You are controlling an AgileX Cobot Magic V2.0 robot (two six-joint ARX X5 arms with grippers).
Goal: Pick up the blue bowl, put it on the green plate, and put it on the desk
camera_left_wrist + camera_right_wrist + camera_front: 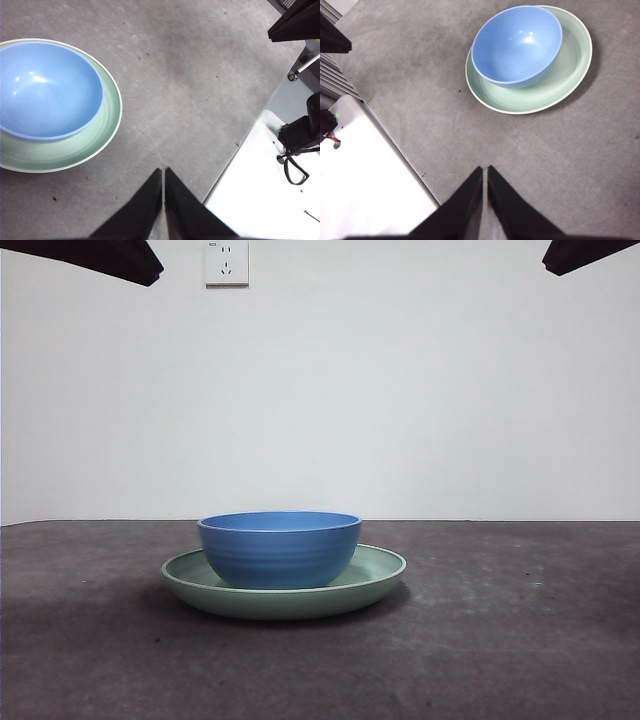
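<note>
Take the green plate (284,592) as your landmark; it lies flat on the desk (520,640) near the middle of the front view. Well off to one side of it, high above the desk, your left gripper (163,172) hangs with its two black jaws pressed together and nothing between them. It is clear of the plate, touching neither plate nor desk.

On the plate itself sits the blue bowl (280,549), upright and empty. Both wrist views show it resting off-centre, so a wider crescent of green is bare on one side and the bowl's rim reaches close to the plate's raised edge on the other. The bowl is narrower than the plate, whose rim shows all around it.

On the plate's other side, also high and well apart from it, your right gripper (485,170) hangs with its jaws closed against each other, holding nothing.

In the front view you see only two dark arm tips at the top corners, and a white wall socket (227,262) above and behind the plate.
</note>
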